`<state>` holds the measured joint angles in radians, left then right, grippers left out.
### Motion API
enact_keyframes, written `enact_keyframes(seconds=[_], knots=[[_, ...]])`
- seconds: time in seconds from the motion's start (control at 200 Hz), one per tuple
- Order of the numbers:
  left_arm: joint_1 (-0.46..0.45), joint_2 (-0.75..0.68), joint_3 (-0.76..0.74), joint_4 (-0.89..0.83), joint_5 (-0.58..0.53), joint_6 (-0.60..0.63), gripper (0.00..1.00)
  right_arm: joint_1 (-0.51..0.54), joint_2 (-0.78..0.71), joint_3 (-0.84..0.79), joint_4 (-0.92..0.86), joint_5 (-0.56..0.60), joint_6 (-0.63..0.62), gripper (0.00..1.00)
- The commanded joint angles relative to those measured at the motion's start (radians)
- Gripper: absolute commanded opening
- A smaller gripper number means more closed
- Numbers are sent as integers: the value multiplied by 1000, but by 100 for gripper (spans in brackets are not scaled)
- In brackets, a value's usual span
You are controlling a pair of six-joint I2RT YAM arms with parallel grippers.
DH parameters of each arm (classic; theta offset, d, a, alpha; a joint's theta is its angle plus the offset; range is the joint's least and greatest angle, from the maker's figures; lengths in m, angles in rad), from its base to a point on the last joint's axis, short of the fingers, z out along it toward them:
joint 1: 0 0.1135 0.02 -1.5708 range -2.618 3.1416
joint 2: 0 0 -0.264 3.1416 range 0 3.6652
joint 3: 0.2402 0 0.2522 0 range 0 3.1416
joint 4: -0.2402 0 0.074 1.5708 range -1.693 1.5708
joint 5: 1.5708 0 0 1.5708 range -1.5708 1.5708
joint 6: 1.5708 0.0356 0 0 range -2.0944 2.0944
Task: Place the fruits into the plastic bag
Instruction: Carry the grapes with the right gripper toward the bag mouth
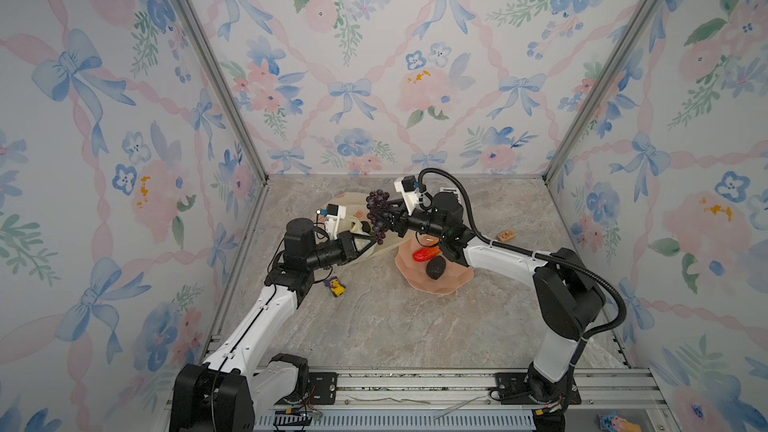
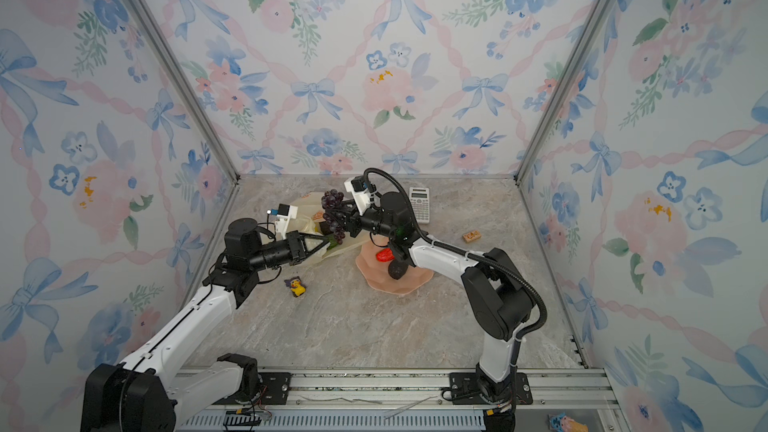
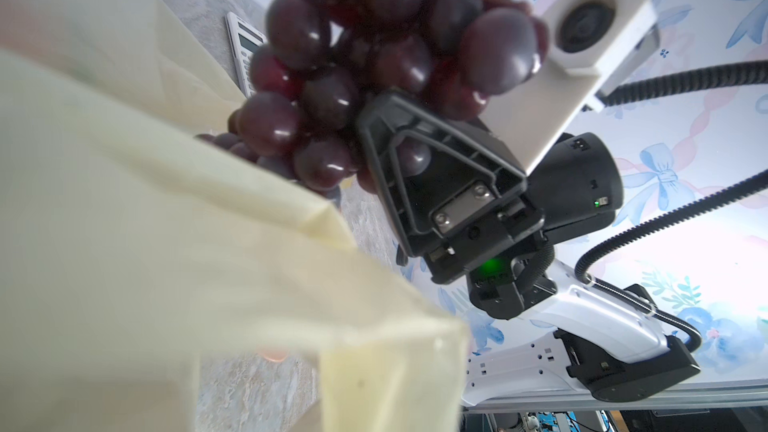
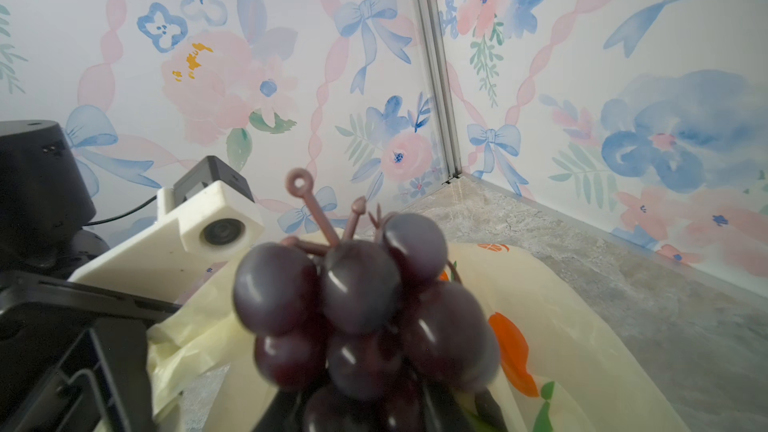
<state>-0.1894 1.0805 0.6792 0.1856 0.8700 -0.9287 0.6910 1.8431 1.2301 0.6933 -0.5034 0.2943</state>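
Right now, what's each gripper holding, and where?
Right gripper clamps the purple grape bunch mid-cluster, not its stem. Left gripper pinches the plastic bag at its rim.

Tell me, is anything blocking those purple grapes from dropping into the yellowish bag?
Nothing visible does. The grape bunch hangs in the right gripper over the plastic bag. The left gripper pinches the bag's edge close by the lowest grapes, so it might get brushed.

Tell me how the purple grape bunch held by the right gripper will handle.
The grape bunch is probably floppy: berries droop past the right gripper on thin stems, so it may swing. Its glossy berries look slippery, so the grip could shift.
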Motion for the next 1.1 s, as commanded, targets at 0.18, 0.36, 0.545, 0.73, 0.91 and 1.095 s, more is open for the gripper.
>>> enact_keyframes(seconds=[0.18, 0.36, 0.545, 0.73, 0.91, 1.095], knots=[[19, 16, 22, 29, 32, -18, 0, 14, 91, -14, 214, -68, 69, 31], [28, 23, 31, 32, 37, -19, 0, 22, 107, -13, 99, -97, 2, 31], [35, 21, 32, 34, 41, -19, 0, 43, 104, 21, -143, -113, -132, 31], [42, 15, 28, 38, 43, -18, 0, 66, 134, 120, -441, -115, -267, 31], [44, 14, 26, 41, 47, -12, 0, 70, 196, 237, -649, -122, -336, 32], [44, 15, 34, 44, 60, -3, 0, 69, 278, 378, -819, -95, -369, 34]])
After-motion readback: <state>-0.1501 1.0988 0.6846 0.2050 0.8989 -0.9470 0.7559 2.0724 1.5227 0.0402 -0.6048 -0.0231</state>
